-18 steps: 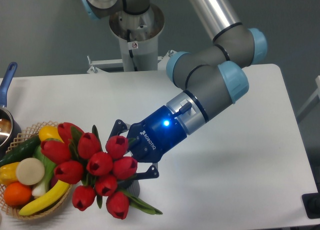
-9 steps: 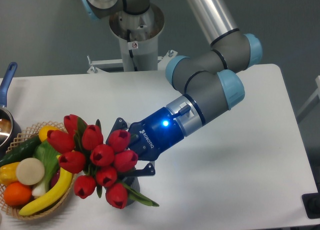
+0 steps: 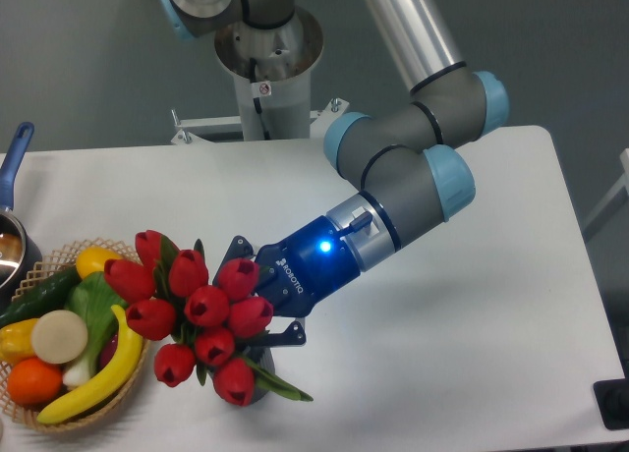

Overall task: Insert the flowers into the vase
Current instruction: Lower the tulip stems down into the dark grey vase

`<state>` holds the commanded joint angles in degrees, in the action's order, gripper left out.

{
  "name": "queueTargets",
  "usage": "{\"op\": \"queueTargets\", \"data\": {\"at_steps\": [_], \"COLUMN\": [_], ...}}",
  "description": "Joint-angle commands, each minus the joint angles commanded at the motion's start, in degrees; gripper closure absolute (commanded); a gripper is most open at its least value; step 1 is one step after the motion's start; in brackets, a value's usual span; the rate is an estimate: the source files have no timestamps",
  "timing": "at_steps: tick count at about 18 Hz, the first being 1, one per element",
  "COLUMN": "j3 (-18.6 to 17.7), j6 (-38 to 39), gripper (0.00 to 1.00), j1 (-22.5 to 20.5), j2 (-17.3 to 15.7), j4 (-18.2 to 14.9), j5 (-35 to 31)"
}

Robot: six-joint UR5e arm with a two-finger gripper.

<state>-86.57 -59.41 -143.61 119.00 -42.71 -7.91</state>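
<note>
The flowers (image 3: 201, 314), a bunch of red tulips with green leaves, hang over the table's front left part, next to the wicker basket. My gripper (image 3: 252, 297) reaches in from the right and is shut on the stems, which the blossoms hide. Directly below the bunch, only a sliver of the dark grey vase (image 3: 259, 389) shows; the lowest tulip and a leaf cover most of it. I cannot tell whether the stems are inside the vase's rim.
A wicker basket (image 3: 49, 271) with bananas, an orange and other fruit stands at the front left, below the bunch's left side. A blue-handled pot (image 3: 14, 157) sits at the left edge. The robot's base is at the back.
The tulips on the bunch's left have shifted slightly right, still over the basket's edge. The bunch has drawn together over the vase, and the forearm has swung a little.
</note>
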Motion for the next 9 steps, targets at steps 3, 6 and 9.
{"op": "queueTargets", "data": {"at_steps": [3,6,9], "j3": [-1.3,-3.2,-6.6], "j6": [-1.5,-5.6,-10.2], "gripper": [0.89,0.87,0.85], "j1": [-0.1,0.0,0.0], "j2": [0.0,0.1,0.0], "j4": [0.0,0.0,0.0], "j5": [-0.1,-1.1,-1.6]}}
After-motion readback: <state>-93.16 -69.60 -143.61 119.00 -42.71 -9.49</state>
